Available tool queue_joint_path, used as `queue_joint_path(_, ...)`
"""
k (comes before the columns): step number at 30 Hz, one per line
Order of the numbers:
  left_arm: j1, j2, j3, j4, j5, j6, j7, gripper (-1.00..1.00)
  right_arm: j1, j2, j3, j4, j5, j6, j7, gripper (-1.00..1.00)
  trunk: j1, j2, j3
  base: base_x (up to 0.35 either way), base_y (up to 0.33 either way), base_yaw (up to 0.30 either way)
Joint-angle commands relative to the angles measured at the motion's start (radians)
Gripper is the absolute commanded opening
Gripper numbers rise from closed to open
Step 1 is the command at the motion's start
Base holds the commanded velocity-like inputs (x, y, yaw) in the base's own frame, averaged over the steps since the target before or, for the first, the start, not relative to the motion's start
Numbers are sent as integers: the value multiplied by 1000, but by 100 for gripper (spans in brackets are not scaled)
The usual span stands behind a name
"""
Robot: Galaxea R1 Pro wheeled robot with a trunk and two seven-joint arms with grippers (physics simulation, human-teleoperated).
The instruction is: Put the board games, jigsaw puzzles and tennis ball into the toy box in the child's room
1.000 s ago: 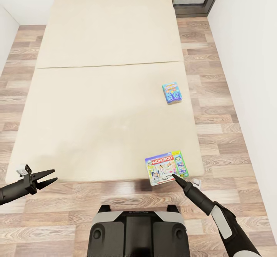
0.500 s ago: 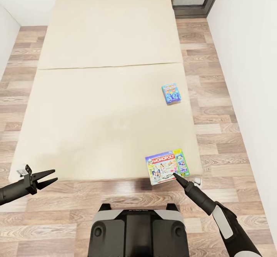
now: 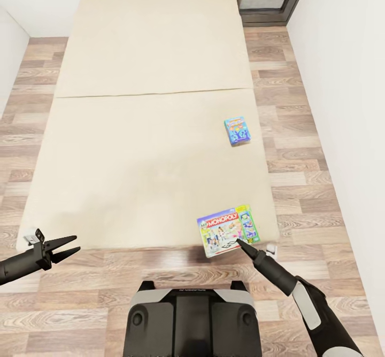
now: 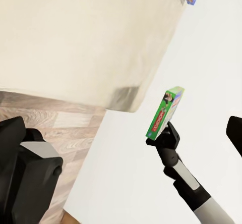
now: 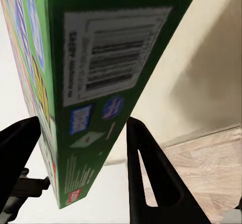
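The right gripper (image 3: 239, 243) pinches the near edge of the Monopoly box (image 3: 228, 229), lifted off the bed (image 3: 144, 132) corner, while the spread left gripper (image 3: 68, 245) hangs far aside.

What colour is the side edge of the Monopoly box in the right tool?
Green, with a white barcode label; clearest in the right wrist view: Monopoly box.

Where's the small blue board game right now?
In the head view, the small blue board game lies flat on the bed near its right edge, farther from the robot than the Monopoly box.
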Motion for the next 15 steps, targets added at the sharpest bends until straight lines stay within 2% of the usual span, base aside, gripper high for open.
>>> queue_joint_path(1,0,0,0,-1,-2,11,-5,100,0,-4,20,-7,-1,18,1,-100,-4,7,3,0,0,0)
queue_joint_path(2,0,0,-1,-1,-2,11,-5,100,-1,-9,47,-28,5,41,0,-100,-7,14,6,0,0,0)
queue_joint_path(6,0,3,-18,-2,-3,10,-5,100,-2,-31,69,-87,12,60,-6,-100,-23,42,18,0,0,0)
queue_joint_path(11,2,9,-68,-3,-7,7,-5,100,43,-58,76,-109,15,67,-2,-100,-42,77,34,0,0,0)
queue_joint_path(15,25,10,-96,0,-23,-7,-5,100,83,-67,75,-120,15,67,10,-100,-57,105,47,0,0,0)
